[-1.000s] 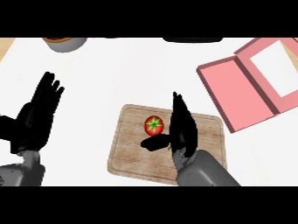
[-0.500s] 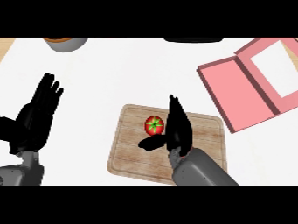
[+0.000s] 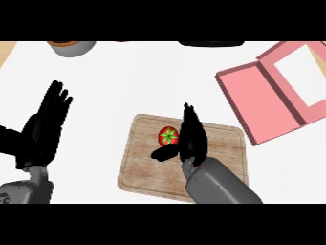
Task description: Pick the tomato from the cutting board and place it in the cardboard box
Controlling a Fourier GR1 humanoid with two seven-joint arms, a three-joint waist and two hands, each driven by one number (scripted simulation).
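Note:
A red tomato (image 3: pixel 168 136) with a green stem lies on the wooden cutting board (image 3: pixel 144 167) at the middle of the counter. My right hand (image 3: pixel 192 135) stands edge-on just right of the tomato, fingers straight and pointing away, thumb (image 3: pixel 163 152) reaching under the tomato's near side. The hand hides the tomato's right edge. The pink box (image 3: pixel 264 103) lies open at the upper right, its lid (image 3: pixel 308 76), a frame with an opening, folded back. My left hand (image 3: pixel 44 129) rests open at the left, fingers up.
A grey bowl (image 3: pixel 72 47) with something brown in it sits at the top left. A dark object (image 3: pixel 209 43) shows at the top edge. The wooden counter edge runs along the far left.
My right hand has slid a little left, closer against the tomato. The left hand has shifted slightly right, and the tomato has not moved.

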